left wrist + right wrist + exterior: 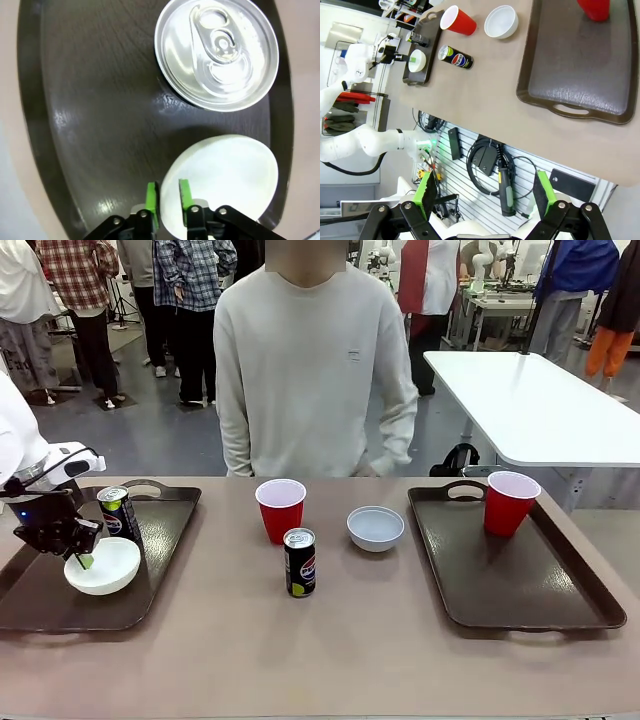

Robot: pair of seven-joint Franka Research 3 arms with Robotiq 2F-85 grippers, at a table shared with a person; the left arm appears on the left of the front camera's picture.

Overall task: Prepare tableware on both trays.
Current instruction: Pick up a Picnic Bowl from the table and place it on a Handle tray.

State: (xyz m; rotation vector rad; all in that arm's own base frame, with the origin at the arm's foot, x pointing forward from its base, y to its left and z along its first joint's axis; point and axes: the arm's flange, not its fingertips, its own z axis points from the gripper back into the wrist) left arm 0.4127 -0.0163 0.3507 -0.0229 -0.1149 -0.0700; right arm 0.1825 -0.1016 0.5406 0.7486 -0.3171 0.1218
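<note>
While the person (315,370) stood at 12 o'clock, the surface (330,640) carried the left tray (165,535) at 9 o'clock and the right tray (520,585) at 3 o'clock. On the left tray the white bowl (105,568) sat toward the near half. The greyish-white bowl (376,527) lay on the bare surface near the middle.

One red cup (510,502) stood upright at the right tray's 12 o'clock end. The other red cup (281,508) stood at 9 o'clock of the greyish-white bowl. One can (118,512) stood on the left tray at 12 o'clock of the white bowl, just beside it. The second can (299,562) stood at 5 o'clock of the middle cup.

The left jaws were nearly closed, one green pad (151,200) outside the white bowl's wall and one inside, pinching its rim at 9 o'clock. The right jaws were spread wide and held nothing, well off the near edge.

The step looked like setting this bowl down. To do it well, the bowl's base should rest flat first. Then the jaws should part fully and rise straight up, so the inner pad did not drag the rim or nudge the bowl into the can.
</note>
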